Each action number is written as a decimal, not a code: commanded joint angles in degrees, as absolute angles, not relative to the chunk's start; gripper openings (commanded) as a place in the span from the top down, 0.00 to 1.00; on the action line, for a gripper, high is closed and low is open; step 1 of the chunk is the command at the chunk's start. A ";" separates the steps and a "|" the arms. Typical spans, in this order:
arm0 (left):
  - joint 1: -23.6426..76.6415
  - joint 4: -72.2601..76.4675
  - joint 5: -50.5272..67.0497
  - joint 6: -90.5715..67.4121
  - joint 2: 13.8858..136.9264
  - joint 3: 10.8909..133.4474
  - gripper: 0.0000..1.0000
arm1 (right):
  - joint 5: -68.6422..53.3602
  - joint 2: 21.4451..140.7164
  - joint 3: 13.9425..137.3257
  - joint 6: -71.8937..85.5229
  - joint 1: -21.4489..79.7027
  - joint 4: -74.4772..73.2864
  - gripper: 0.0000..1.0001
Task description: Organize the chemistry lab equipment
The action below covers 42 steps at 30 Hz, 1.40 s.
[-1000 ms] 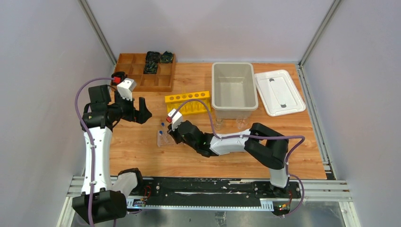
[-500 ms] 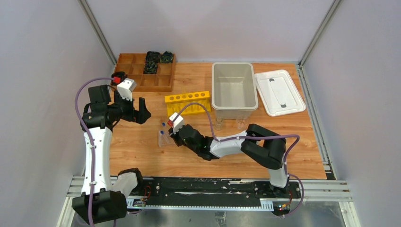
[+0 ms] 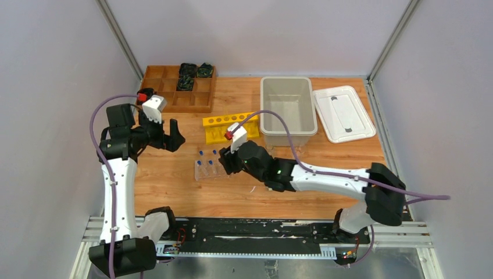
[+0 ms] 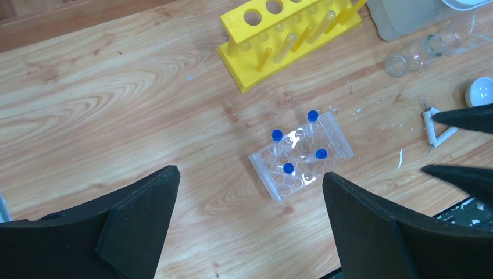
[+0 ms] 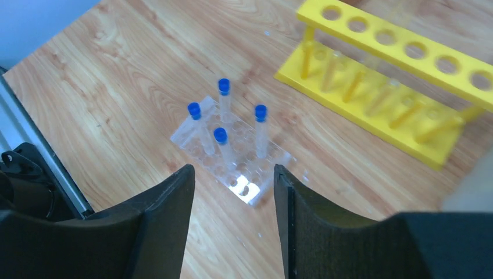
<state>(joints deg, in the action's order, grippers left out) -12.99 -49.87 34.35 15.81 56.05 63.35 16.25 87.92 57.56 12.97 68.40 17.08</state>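
Note:
The clear plastic tube rack [image 3: 208, 169] lies on the wood left of centre, with several blue-capped tubes [image 3: 199, 153] standing in it. My right gripper [image 3: 224, 164] hovers just right of the rack, open and empty. In the right wrist view the rack [image 5: 232, 154] and the tubes [image 5: 224, 87] sit just ahead of my open gripper [image 5: 234, 170]. My left gripper [image 3: 176, 136] is open and empty, raised to the rack's upper left. The left wrist view shows the rack [image 4: 301, 154], two glass beakers [image 4: 407, 58], the white dish [image 4: 481, 92] and the white triangle frame [image 4: 436, 129] past my gripper [image 4: 250, 174].
The yellow six-hole rack [image 3: 231, 126] stands behind the tube rack. A beige bin [image 3: 288, 104] and its white lid [image 3: 343, 113] are at the back right. The wooden compartment tray [image 3: 180, 87] with black items is at the back left. My right arm stretches across the table's middle.
My right arm has swung and stretched out, and its gripper has drawn back rightward off the rack. More blue-capped tubes now show standing in the rack. The left arm has barely moved.

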 commanded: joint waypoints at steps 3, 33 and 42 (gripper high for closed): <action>-12.91 -50.45 34.39 15.31 53.96 64.57 0.00 | 19.64 78.56 59.01 23.10 60.55 -13.14 0.50; -12.91 -50.71 32.91 15.03 53.92 63.92 0.00 | 10.85 92.38 66.84 12.24 45.56 -22.15 0.67; -12.92 -50.78 32.66 15.36 53.65 63.71 0.00 | 8.11 93.64 69.03 11.63 45.09 -23.97 0.74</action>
<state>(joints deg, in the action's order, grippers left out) -12.99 -50.30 32.91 14.96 54.30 63.35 10.24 94.19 66.19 12.69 45.84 -21.43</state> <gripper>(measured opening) 0.997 0.268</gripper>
